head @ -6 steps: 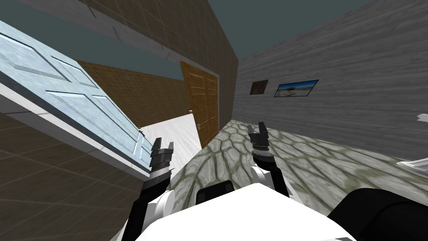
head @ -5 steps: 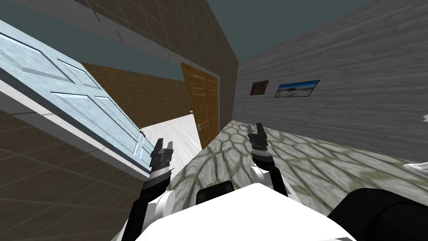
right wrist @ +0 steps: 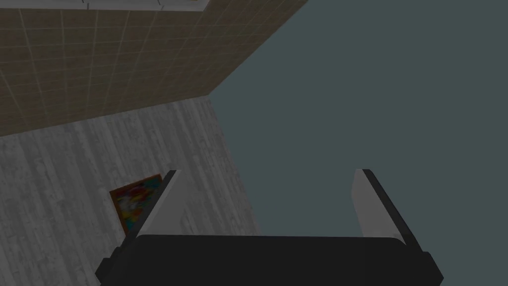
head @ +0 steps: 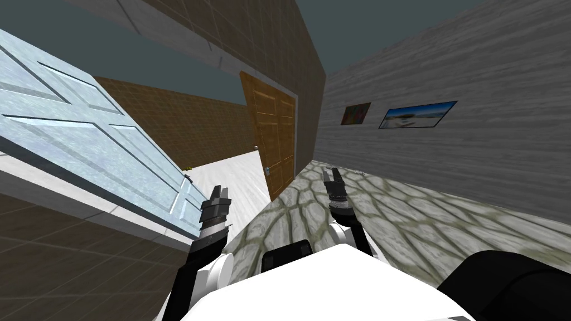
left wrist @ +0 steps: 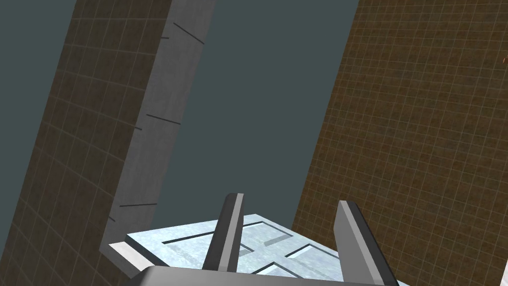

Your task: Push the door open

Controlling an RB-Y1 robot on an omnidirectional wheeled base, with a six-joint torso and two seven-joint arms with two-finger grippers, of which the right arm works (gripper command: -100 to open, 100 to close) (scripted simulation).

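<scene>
Risk: left gripper (head: pixel 218 196), fingers spread w/ nothing held, sits just beside the free edge of the pale panelled door (head: pixel 83 145) on my left. An off-centre push could slip past that edge, or jam a finger vs. the frame. Right gripper (head: pixel 333 177) is likewise spread and empty over the stone floor (head: pixel 424 223). Room is open ahead & right; tiled wall (head: pixel 67 267) is tight on the left.
</scene>
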